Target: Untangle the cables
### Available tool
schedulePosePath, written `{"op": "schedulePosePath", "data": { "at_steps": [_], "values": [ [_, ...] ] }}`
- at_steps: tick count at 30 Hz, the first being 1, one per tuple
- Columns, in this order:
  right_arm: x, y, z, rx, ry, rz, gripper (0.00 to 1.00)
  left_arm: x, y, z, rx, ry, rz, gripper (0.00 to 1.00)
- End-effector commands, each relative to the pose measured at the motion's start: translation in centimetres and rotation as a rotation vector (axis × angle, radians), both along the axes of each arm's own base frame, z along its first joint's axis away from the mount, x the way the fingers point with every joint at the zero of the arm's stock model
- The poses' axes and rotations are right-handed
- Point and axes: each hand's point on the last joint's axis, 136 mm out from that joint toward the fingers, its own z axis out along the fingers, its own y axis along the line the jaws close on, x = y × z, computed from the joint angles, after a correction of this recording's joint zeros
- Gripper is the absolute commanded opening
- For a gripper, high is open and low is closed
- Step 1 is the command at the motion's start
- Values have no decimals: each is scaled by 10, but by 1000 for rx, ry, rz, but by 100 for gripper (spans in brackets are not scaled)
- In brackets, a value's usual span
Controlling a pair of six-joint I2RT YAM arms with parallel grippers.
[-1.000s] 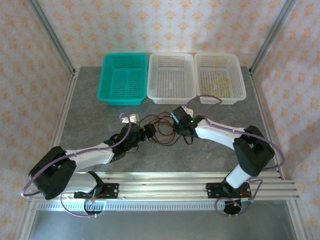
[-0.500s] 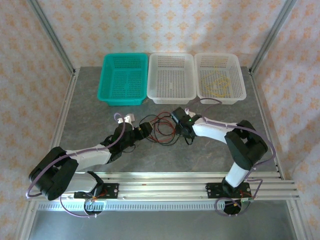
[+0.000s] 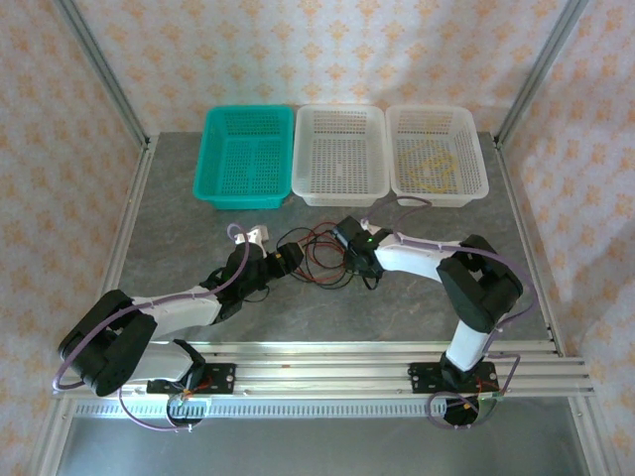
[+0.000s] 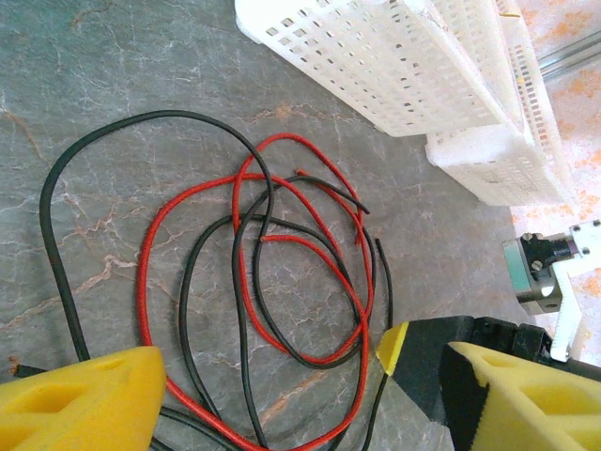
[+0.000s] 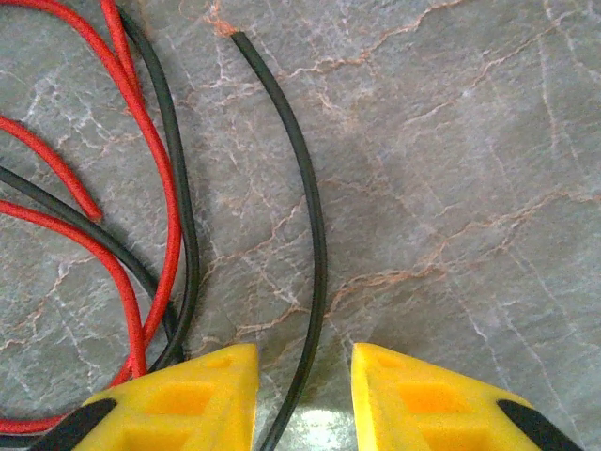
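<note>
Red and black cables (image 3: 317, 254) lie tangled in loose loops on the grey table, between my two grippers. The left gripper (image 3: 293, 257) is above the tangle's left side. It stands open (image 4: 272, 399), and red cable (image 4: 150, 301) and black cable (image 4: 239, 310) loops lie on the table between its yellow fingers (image 4: 80, 399). At the tangle's right side is my right gripper (image 3: 354, 260), also open (image 5: 305, 395). One loose end of black cable (image 5: 315, 235) runs between its yellow fingers (image 5: 178, 399) with a gap on both sides. A yellow cable (image 3: 432, 165) lies in the right white basket.
Three baskets stand in a row at the back of the table: teal (image 3: 243, 196), white (image 3: 340, 196) and white (image 3: 437, 111). The white baskets (image 4: 394, 66) are close beyond the tangle. Metal frame posts rise at the back corners.
The right arm has folded, its elbow swinging left, and its gripper has lowered toward the table. The left gripper has hardly moved. Both stay open.
</note>
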Motion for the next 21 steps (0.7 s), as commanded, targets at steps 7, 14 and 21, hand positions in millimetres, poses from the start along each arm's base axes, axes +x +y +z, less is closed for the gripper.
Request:
{"op": "schedulePosePath", "data": {
  "at_steps": [7,14,21],
  "values": [
    [-2,-3,-4,-61,31,1,30,7,-2,5,0,-16,-3,78],
    [-5,-1,-13,-63,55,4,20,10,-2,8,41,-23,-12,79],
    [-2,-7,1,-49,0,-46,5,14,-2,19,152,-71,-39,81]
  ]
}}
